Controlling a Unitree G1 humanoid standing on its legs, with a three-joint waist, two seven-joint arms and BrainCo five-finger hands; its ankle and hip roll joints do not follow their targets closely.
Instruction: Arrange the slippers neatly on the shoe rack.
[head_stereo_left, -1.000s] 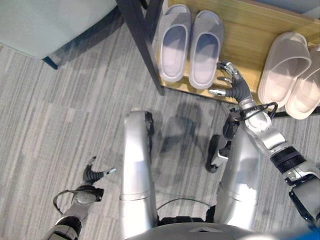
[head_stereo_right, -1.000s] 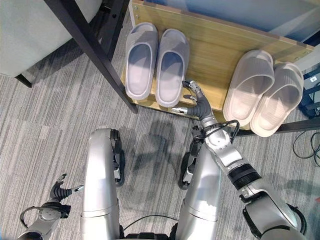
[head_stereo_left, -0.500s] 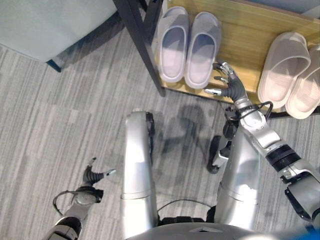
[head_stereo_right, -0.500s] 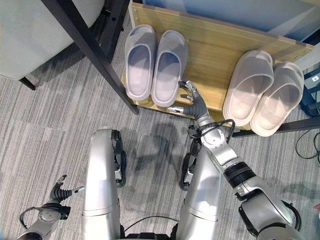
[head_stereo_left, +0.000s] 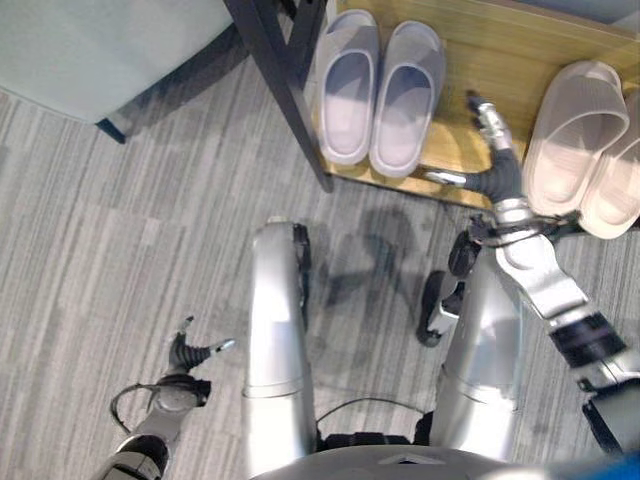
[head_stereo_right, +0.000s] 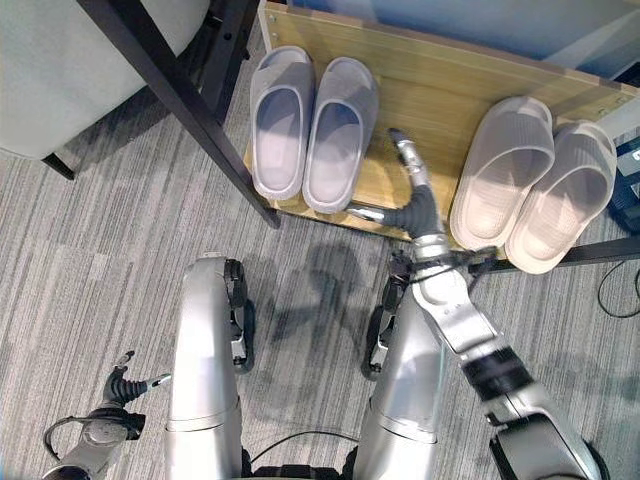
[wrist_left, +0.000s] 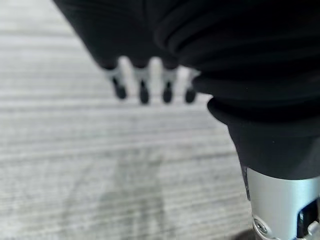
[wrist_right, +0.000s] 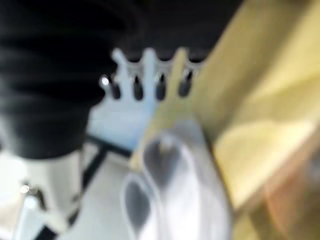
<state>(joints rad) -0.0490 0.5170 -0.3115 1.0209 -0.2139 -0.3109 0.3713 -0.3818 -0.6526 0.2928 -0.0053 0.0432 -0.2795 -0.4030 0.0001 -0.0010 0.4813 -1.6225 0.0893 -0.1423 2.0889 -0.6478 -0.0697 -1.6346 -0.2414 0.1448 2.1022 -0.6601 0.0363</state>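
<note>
1. Wooden, pale and honey-coloured, the shoe rack shelf lay ahead of the right hand; its far edge and right end showed in the right eye view, and a dark metal post crossed its left end
2. Four slippers sat on that shelf, in two pairs: two grey slippers just left of the fingers, and two beige slippers just right of them
3. The outermost beige slipper was clipped at the frame edge in the left eye view, and the heels of that pair overhung the shelf's front lip
4. The right hand was released: its fingers stretched straight over bare wood in the gap between the two pairs, thumb spread toward the grey pair, holding nothing. Whether the fingertips touched the shelf could not be told
5. In the right wrist view the fingertips showed as a row, with the grey pair blurred past them and little else readable
6. The left hand hung low over the grey striped carpet, well apart from the rack, fingers relaxed and empty; its wrist view showed fingertips above bare carpet
7. A pale grey upholstered piece lay beyond the post, mostly cut off, so what it was could not be made out
</note>
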